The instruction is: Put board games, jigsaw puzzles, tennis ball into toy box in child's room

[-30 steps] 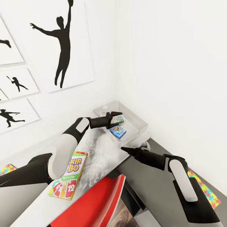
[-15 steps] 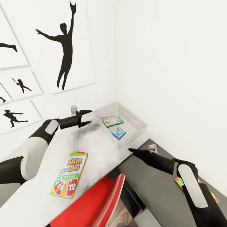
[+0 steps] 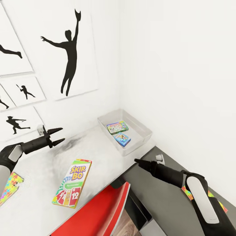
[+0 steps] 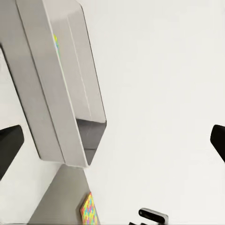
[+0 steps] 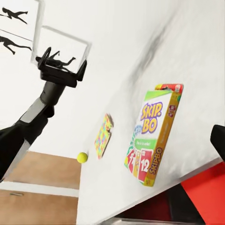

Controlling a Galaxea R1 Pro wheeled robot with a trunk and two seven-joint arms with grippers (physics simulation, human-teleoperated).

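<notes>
Bin (image 3: pixel 144 132) sits at the table's (image 3: pixel 98 149) far corner, two printed boxes (image 3: pixel 117 127) inside. Skip-Bo (image 3: pixel 72 186) lies flat nearer than the bin; puzzle (image 3: pixel 8 190) and ball (image 5: pixel 82 157) to its left. Left gripper (image 3: pixel 56 136) wide apart, empty, above the table. Right gripper (image 3: pixel 137 161): spread unclear.

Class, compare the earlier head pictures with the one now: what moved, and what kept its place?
The left gripper, open and empty, drew back from over the toy box toward the robot's left. The SKIP-BO box stayed on the table, both small game boxes stayed in the box, and the right gripper barely moved.
</notes>
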